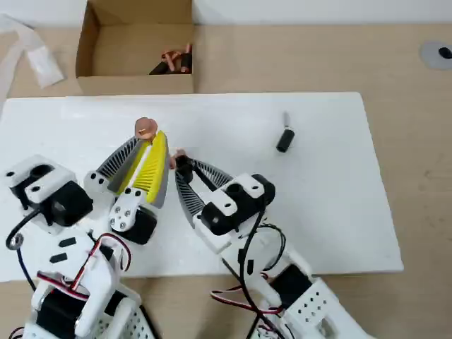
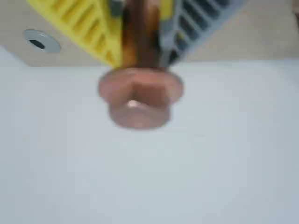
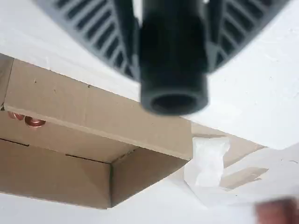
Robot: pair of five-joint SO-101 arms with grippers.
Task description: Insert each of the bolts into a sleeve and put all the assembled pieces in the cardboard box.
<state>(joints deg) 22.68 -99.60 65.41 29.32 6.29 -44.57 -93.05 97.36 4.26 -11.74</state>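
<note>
Your left claw (image 1: 148, 138) is gripping a bolt (image 2: 140, 98); just beside it, your right claw (image 1: 182, 164) is clamping a sleeve (image 3: 174, 70).

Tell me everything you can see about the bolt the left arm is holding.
The bolt looks like copper-coloured metal, with a hexagonal head on a round flange. Its shaft is clamped between the left gripper's yellow and grey fingers, and the head sticks out past their tips. It hangs over the white board, apparently touching only the fingers.
</note>
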